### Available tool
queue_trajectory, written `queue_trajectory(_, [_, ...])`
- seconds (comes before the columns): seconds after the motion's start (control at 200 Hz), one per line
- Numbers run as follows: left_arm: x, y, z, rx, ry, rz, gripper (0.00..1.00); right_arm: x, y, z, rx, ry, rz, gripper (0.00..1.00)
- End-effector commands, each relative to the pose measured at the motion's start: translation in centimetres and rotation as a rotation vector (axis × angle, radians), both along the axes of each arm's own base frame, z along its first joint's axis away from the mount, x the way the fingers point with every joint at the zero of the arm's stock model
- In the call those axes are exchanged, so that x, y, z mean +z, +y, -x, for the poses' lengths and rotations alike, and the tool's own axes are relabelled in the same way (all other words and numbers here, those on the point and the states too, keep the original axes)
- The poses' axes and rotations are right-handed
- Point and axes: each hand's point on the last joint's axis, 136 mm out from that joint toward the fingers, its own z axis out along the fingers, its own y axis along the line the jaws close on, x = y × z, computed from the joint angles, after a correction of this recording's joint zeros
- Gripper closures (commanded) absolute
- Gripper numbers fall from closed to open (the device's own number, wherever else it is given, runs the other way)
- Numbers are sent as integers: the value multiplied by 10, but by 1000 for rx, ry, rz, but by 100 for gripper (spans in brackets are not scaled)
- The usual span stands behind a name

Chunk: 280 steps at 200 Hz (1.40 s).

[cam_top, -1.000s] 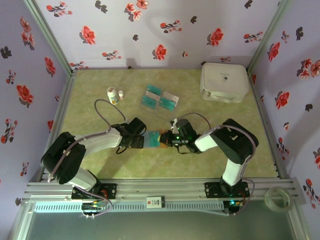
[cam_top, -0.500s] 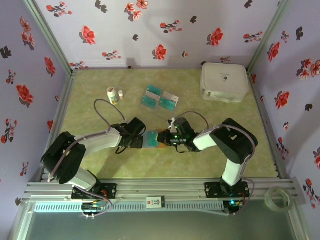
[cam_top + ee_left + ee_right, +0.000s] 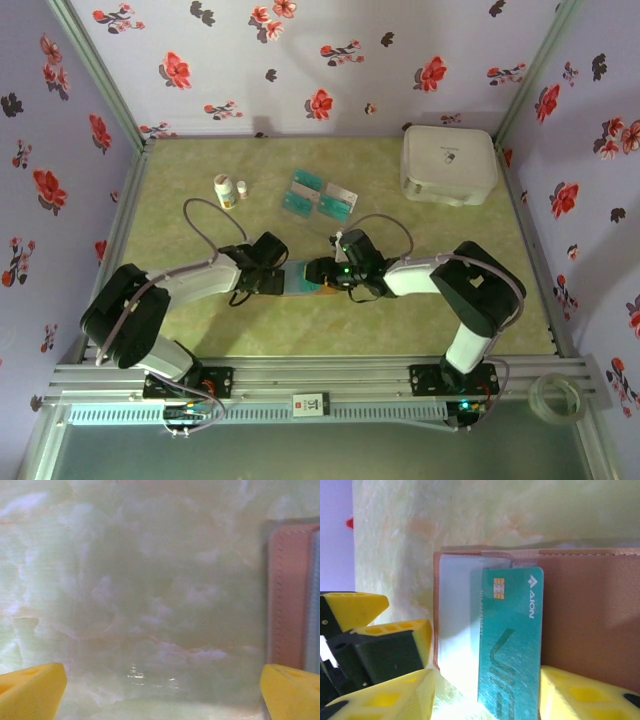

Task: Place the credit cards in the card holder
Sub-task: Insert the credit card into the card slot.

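1. Credit cards, teal card [image 3: 510, 640]: flat on the opened card holder [image 3: 590, 610], chip end away from the right gripper [image 3: 487, 692], one long side over a clear sleeve [image 3: 455, 625]. Tucked into a pocket or merely resting on top: cannot tell.
2. Credit cards, remainder [image 3: 320, 195]: about four seen, loose in a small cluster on the table [image 3: 200, 320], far of the holder and well apart from it. Not yet stowed.
3. Card holder, location: near middle of the table, spread flat between the two grippers.
4. Right gripper: jaws parted wider than the teal card, one either side of its chipless end. No clamp visible, nothing held.
5. Left gripper [image 3: 162, 687]: jaws spread wide, empty, low over bare table just left of the holder's stitched edge.
6. Progress, as judged: early. One card at or in the holder; the far cluster outstanding, each card needing pick-up and insertion.
7. Not of the task: white case [image 3: 449, 165] at far right, small bottles [image 3: 228, 190] at far left.
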Motion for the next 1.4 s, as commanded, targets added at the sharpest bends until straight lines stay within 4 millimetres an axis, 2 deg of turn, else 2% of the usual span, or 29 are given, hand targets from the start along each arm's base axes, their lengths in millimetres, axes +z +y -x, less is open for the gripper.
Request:
queue_trajectory(0.0, [16,-1,-8,-5,-21,32,0,-20,-28,2,-20,10,186,41])
queue_trajectory(0.165, [24,7,-12,3,-27,35,0,3,-28,-5,0,-57,211,32])
queue_trajectory(0.35, [31,23,-16,23,-27,21,0,27,-34,-12,3,-123,246,31])
queue_trajectory(0.575, [31,38,-15,33,-7,-9,0,25,-55,-8,-11,-149,337,32])
queue_trajectory(0.695, [24,39,-11,31,11,-19,0,17,-62,-2,9,-137,395,41])
queue_trajectory(0.83, [16,36,-9,21,37,-12,0,3,-64,-1,30,-122,453,69])
queue_trajectory(0.945, [11,30,-10,10,50,2,0,-2,-66,-7,26,-134,500,84])
queue_trajectory(1.19, [4,14,-10,-16,66,15,0,-3,-66,-19,20,-154,552,88])
queue_trajectory(1.395, [-6,0,-12,-42,86,-2,0,-10,-62,-21,31,-142,558,89])
